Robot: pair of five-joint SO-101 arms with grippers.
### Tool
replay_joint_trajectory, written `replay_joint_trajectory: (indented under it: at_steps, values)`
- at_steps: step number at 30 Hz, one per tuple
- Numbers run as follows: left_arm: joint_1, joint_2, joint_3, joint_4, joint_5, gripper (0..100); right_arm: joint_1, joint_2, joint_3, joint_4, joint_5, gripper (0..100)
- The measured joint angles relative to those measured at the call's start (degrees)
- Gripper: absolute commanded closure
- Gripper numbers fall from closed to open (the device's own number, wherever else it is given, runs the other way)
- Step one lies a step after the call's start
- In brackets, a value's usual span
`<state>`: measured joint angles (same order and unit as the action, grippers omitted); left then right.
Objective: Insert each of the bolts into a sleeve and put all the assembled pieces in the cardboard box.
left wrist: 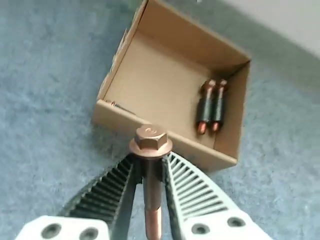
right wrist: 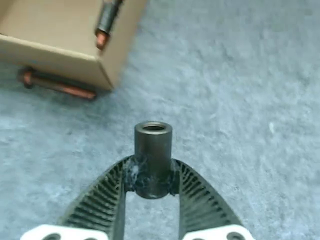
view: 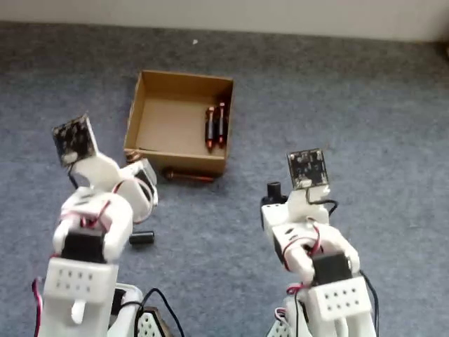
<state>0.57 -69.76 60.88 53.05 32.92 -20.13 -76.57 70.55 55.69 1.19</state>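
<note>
My left gripper (left wrist: 149, 161) is shut on a copper bolt (left wrist: 150, 150), held head up just short of the cardboard box (left wrist: 150, 75). Two assembled pieces (left wrist: 210, 107) lie side by side in the box against one wall. My right gripper (right wrist: 152, 172) is shut on a black sleeve (right wrist: 153, 145), which stands upright with its open bore on top. In the high view this sleeve (view: 273, 190) is to the right of the box (view: 165, 126). Another bolt (view: 188, 175) lies on the carpet along the box's near wall. A loose black sleeve (view: 142, 238) lies beside the left arm.
Grey carpet covers the whole work area. The loose bolt (right wrist: 57, 84) rests close to the box corner (right wrist: 107, 75). A pale wall edge runs along the far side. Open carpet stretches to the right of the box.
</note>
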Motion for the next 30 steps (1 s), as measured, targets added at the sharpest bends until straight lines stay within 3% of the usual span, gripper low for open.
replay_joint_trajectory:
  at_steps: [5,12,16,30]
  values:
    - [0.18,-11.78,2.64,-0.18,0.0,99,-5.45,-4.48,0.0,0.09,0.0,99.4]
    - [6.51,-25.41,4.4,-0.18,0.0,99,-14.51,-5.36,0.0,0.09,0.09,99.4]
    - [9.76,-31.56,4.4,-0.18,0.0,99,-18.99,-6.33,0.0,-0.35,4.66,99.4]
    - [19.25,-34.02,4.4,-0.18,0.0,99,-28.13,-10.11,0.0,-0.35,13.1,99.4]
